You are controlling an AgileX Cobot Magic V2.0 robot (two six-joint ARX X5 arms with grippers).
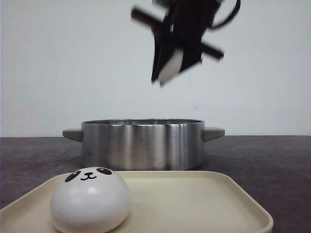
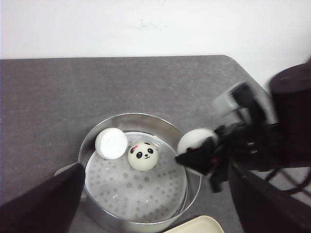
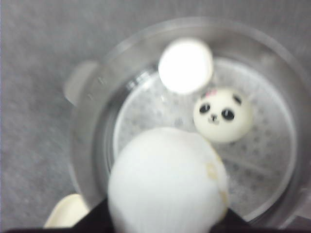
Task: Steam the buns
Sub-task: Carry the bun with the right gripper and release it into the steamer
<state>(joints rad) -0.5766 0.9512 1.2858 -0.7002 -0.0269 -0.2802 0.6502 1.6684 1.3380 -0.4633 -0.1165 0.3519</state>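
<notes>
Your right gripper [image 1: 171, 68] pinches a bun [image 3: 167, 179] between its fingers and holds it in the air above the pot [image 1: 143, 144]. In the left wrist view the carried bun hangs over the rim on the pot's right side, so I judge the open floor lies down and a little to the left of the fingers. Two buns already sit inside, touching each other toward the far-left part of the perforated floor: one flipped [image 2: 111, 143] with its plain white underside up, the other [image 2: 142, 156] face up with its panda eyes showing. That leaves the near and right part of the floor free, and that is the spot to aim for. The bun is round with no long axis to line up, so approach angle matters little; clearing the rim is what counts. The last bun [image 1: 90, 199] waits on the left part of the tray [image 1: 204, 204], in front of the pot. Your left arm hangs over the scene, looking down into the pot; only dark edges of its fingers show, and they are spread wide open.
</notes>
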